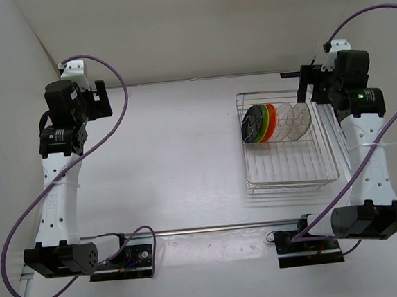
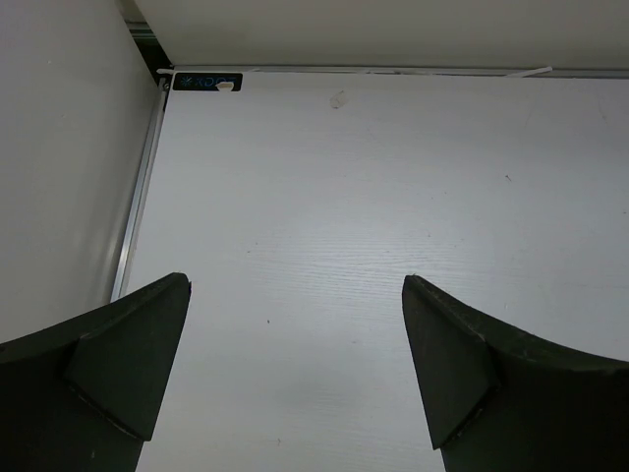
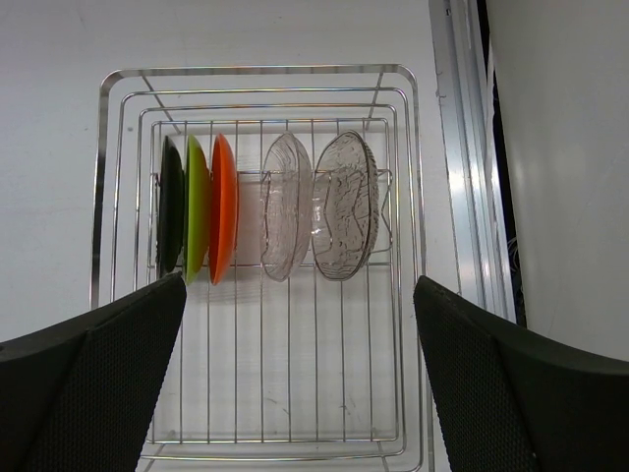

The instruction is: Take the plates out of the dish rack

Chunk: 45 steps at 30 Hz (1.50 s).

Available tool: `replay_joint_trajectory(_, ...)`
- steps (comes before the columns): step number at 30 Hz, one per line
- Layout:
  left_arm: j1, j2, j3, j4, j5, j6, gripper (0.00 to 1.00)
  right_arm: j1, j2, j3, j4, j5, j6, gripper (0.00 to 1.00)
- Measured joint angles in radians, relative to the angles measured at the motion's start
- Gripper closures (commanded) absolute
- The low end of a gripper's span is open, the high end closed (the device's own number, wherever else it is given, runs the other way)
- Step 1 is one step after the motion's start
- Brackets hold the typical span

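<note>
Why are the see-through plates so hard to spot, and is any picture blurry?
Top external view: the clear plates are small and pale against the white table, so they nearly vanish; the light is soft, no strong glare. Right wrist view: sharp, their ridged pattern shows clearly in the dish rack. Left wrist view: not blurry either, just bare table framed by the dark left gripper.

Gripper [image 2: 295, 290]: jaws spread wide, nothing held between them.
Fingers [image 2: 118, 364]: two dark tips seen at the lower corners.
Table [image 2: 373, 197]: white, faint grain; small speck [image 2: 338, 98] noted near the far edge.
Rail [image 2: 138, 206]: metal strip seen along the left table edge.
Label [image 2: 206, 83]: dark, set at the far left corner.
Wall [image 2: 59, 147]: plain white panel at left.
</note>
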<state>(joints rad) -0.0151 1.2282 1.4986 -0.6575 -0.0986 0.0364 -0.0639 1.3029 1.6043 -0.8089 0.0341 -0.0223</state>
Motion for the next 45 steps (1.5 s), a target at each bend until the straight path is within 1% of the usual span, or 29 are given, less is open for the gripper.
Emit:
replay_joint_trajectory(13,0.000,0.000,0.000,-0.001,0.000,0.000,0.00,0.019,-0.006,0.000,0.001,-0.008,-0.018,0.00)
replay_joint_trajectory(19,0.000,0.000,-0.003,-0.005,0.000,0.001,0.00,0.108,-0.025,-0.030,0.005,0.043,-0.072,0.01)
replay_joint_trajectory(20,0.000,0.000,-0.007,-0.005,0.000,0.001,0.00,0.127,-0.028,-0.042,0.005,0.058,-0.082,0.03)
replay_joint_trajectory(28,-0.002,0.011,-0.050,-0.021,0.001,0.005,0.00,0.300,-0.025,-0.128,0.023,0.217,-0.146,0.09)
replay_joint_trajectory(32,-0.002,0.012,-0.051,-0.023,0.000,0.007,0.00,0.376,0.016,-0.130,0.044,0.260,-0.147,0.12)
replay_joint_trajectory(37,-0.002,0.012,-0.051,-0.023,-0.006,0.008,0.00,0.422,0.098,-0.148,0.098,0.294,-0.147,0.12)
replay_joint_trajectory(45,-0.002,0.012,-0.058,-0.023,-0.027,0.008,0.00,0.495,0.238,-0.156,0.134,0.335,-0.159,0.13)
